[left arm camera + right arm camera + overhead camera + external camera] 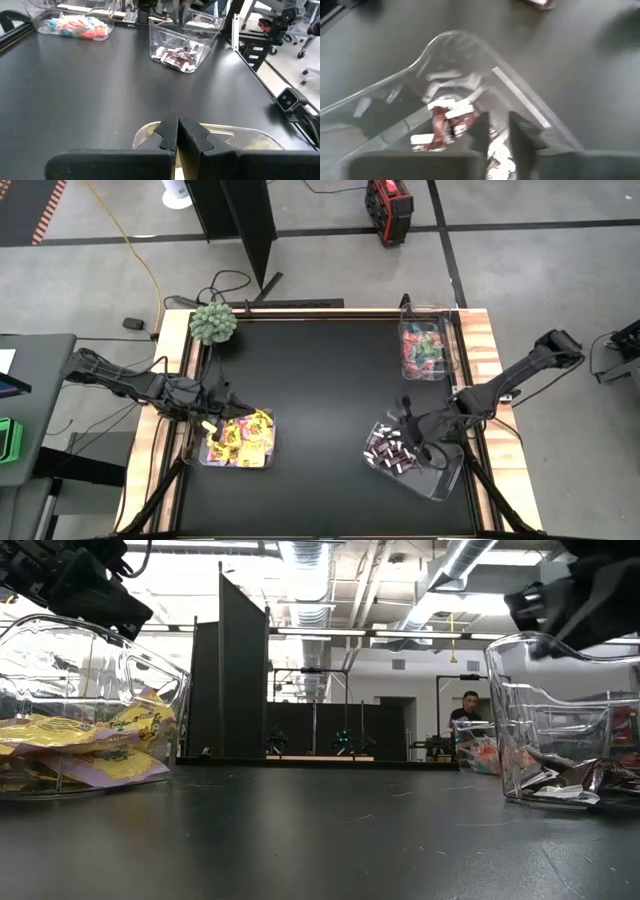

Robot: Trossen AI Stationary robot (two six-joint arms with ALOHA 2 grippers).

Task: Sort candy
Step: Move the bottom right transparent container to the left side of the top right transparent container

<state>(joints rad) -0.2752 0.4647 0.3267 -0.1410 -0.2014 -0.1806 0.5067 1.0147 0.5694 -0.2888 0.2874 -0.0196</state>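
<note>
Right pincer (pixel 499 131) parted over blurred, seemingly brown candy (pixel 451 125).

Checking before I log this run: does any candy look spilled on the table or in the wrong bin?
Nothing stands out. Yellow packets fill the bin under the left gripper, dark bars lie in the bin under the right gripper, and teal-and-pink sweets sit in the far bin. No loose candy shows on the table.

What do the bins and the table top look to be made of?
Bins: clear hard plastic by the look; the candy shows through the walls, and the rims catch glints. Table top: a matte black sheet, material unclear, with faint scuffs and only soft reflections; pale wood-like boards edge its sides.
</note>
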